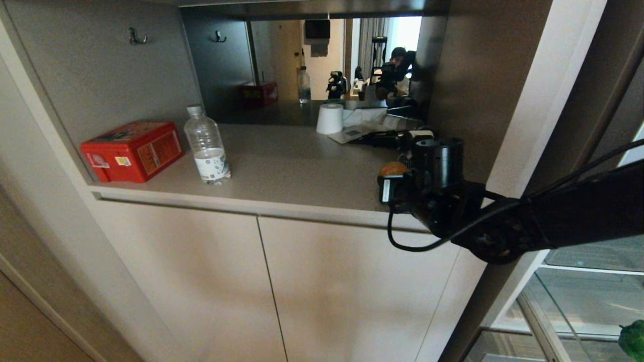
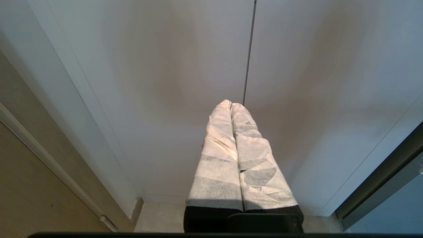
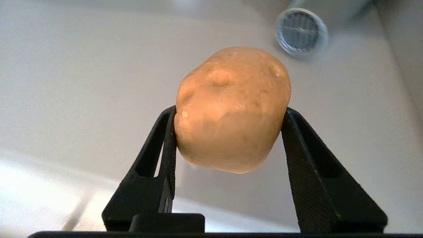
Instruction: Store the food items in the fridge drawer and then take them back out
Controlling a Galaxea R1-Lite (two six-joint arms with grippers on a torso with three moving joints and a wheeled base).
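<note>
Tan potato (image 3: pixel 233 109), one, clamped in right pincer (image 3: pixel 228 132); left pincer (image 2: pixel 231 109) closed, empty

Probably hotel room: cabinet niche (image 1: pixel 282 166), mirror (image 1: pixel 282 65)

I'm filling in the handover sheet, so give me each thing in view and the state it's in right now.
potato: clamped in the right gripper, above the counter
green pepper: down in the open fridge drawer
left gripper: shut, empty, facing the cabinet doors
water bottle: upright, capped
paper roll: standing on end
red box: closed
</note>
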